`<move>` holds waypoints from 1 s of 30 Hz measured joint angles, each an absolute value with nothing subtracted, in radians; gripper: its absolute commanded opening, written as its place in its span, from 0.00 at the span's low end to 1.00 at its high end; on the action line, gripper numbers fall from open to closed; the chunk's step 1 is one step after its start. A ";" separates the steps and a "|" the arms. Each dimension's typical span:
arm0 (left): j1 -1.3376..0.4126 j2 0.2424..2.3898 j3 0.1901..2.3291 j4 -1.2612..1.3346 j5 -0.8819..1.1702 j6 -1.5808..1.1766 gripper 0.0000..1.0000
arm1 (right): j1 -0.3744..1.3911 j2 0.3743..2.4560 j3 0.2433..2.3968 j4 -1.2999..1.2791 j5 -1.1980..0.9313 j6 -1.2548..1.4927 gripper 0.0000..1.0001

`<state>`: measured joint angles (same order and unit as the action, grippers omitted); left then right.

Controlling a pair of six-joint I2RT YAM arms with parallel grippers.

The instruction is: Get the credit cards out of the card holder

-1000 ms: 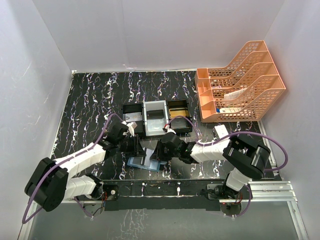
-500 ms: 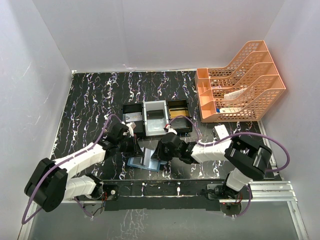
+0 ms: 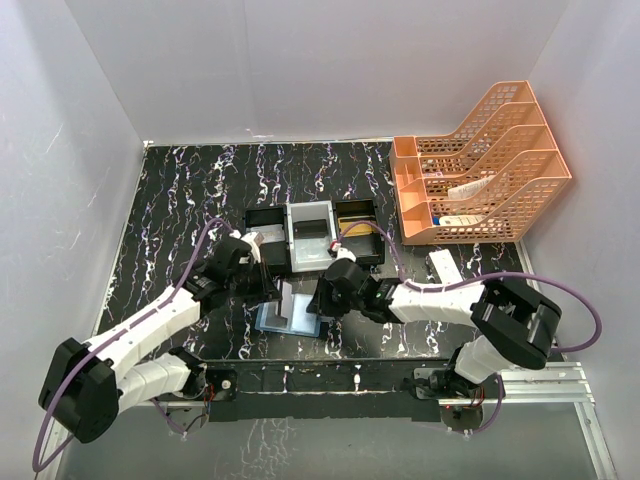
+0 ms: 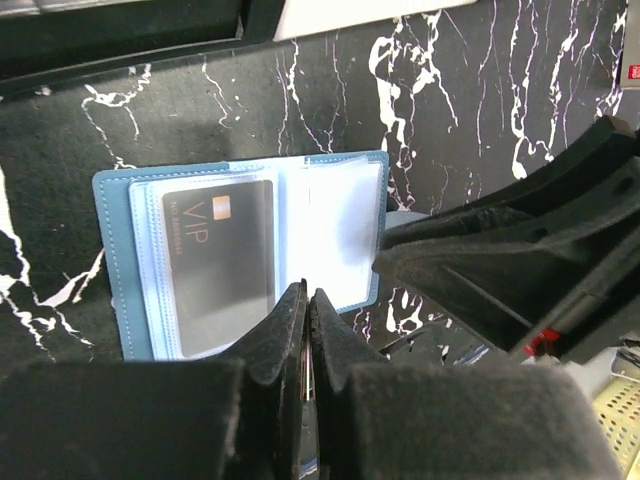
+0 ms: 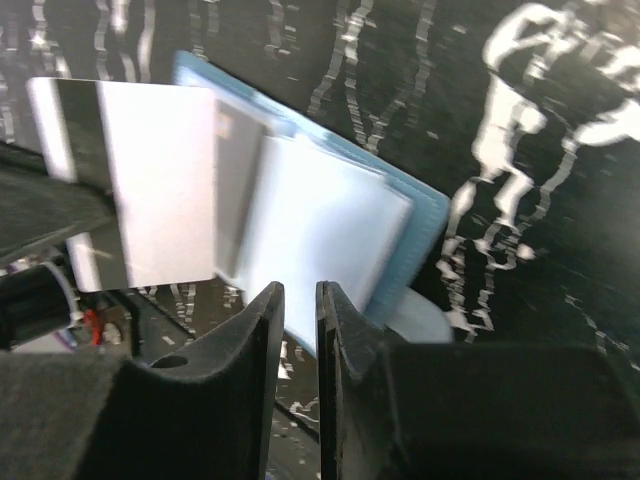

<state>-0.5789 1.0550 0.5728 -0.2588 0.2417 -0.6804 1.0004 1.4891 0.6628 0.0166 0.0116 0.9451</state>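
Progress: partway | left tool [image 4: 306, 300] pinched shut on 1 silver-grey card [image 5: 150, 190], seemingly clear of the open card holder [image 4: 330, 220] lying on the tabletop [image 4: 480, 80] | right tool [image 5: 297, 295] narrow at the holder's edge, grip cannot be told | remaining: dark VIP card [image 4: 218, 265] in its pocket

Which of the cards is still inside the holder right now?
The dark VIP card, lying in the card holder's left clear pocket. The striped pale card is the other one: it is pinched in the shut left claw, held above the pockets.
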 measured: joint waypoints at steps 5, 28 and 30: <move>-0.579 1.030 0.585 -0.320 0.178 -0.677 0.00 | 1.000 1.499 0.720 0.063 -0.045 0.929 0.20; -0.579 0.921 0.582 -0.371 0.041 -0.699 0.00 | 1.006 1.684 0.850 -0.006 -0.004 0.892 0.39; -0.579 0.921 0.581 -0.364 0.043 -0.698 0.00 | 1.006 1.666 0.844 -0.005 0.001 0.888 0.47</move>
<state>-0.5789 0.9207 0.5812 -0.3641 0.0425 -0.6983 1.0061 1.6661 0.8440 -0.0048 0.0013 0.8875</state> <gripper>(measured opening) 0.009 0.364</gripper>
